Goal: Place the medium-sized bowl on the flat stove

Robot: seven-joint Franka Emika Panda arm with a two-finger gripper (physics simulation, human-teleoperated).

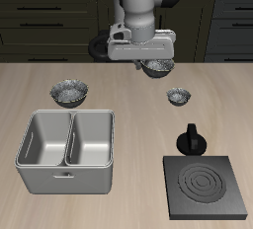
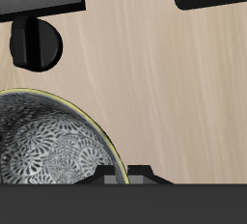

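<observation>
Dark kitchen cabinets back a pale wooden table [image 1: 128, 105], where the flat stove [image 1: 206, 187] lies at about five o'clock with its knob [image 1: 191, 140] on the far edge. Above the table's back, at twelve o'clock, the gripper [image 1: 155, 67] is clamped on the rim of the medium-sized bowl [image 2: 43, 151], holding it clear of the wood. At ten o'clock sits a larger bowl [image 1: 70, 93], right of centre the smallest bowl [image 1: 179, 97], and at eight o'clock a grey double-basin tray [image 1: 66, 152].

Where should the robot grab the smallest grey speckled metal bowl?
Probably by the thin dark rim of the smallest grey speckled metal bowl, coming straight down, one finger inside, one outside. It sits upright, mouth open, and its low round sides could slip.
</observation>
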